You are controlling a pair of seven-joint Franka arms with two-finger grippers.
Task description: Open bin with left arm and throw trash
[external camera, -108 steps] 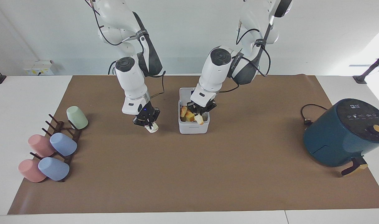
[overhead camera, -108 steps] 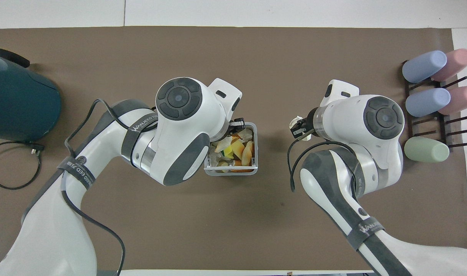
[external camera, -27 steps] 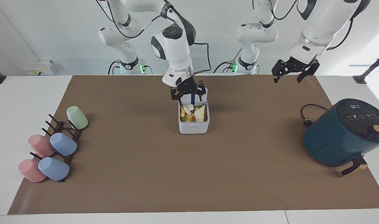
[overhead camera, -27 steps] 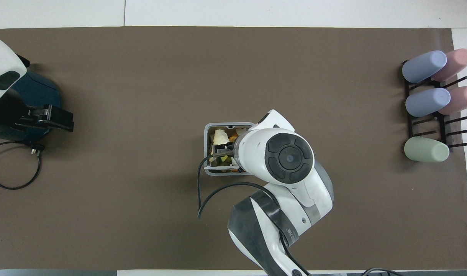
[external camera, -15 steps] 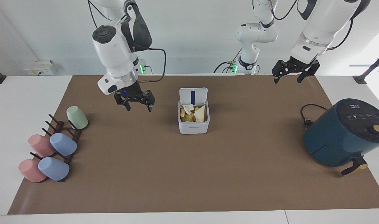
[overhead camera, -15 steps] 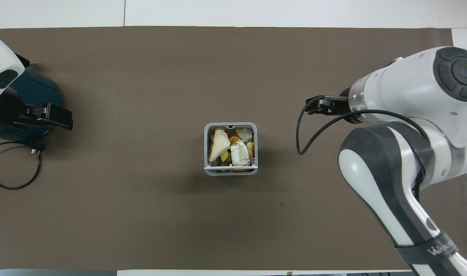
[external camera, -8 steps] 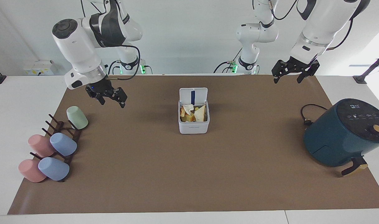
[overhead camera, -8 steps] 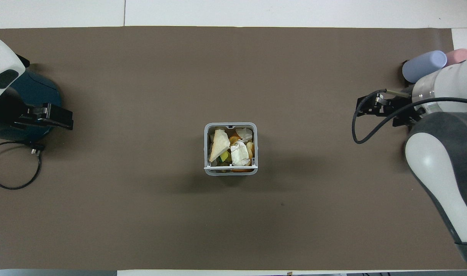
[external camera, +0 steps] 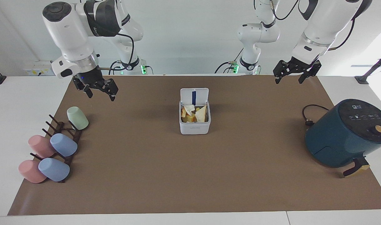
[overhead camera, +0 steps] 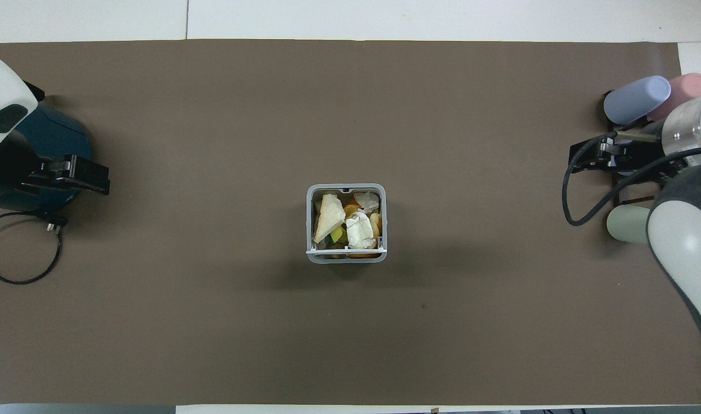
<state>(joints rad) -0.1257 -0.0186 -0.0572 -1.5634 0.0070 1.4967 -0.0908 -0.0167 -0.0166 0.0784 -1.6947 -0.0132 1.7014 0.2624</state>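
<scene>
Looks basically done: bin (external camera: 195, 125) lid up, trash (external camera: 194, 114) inside, left tool (external camera: 292, 75) and right tool (external camera: 98, 90) both spread open, seemingly empty, raised near the table (external camera: 190, 175) ends.

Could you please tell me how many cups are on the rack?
5: a green cup nearest the robots, then two blue cups and two pink cups.

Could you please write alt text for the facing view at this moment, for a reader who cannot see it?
A small white bin stands mid-table on a brown mat with its lid up and trash inside. Both arms are raised clear of it with open grippers: the left gripper toward the teal air fryer's end, the right gripper toward the cup rack's end.
</scene>
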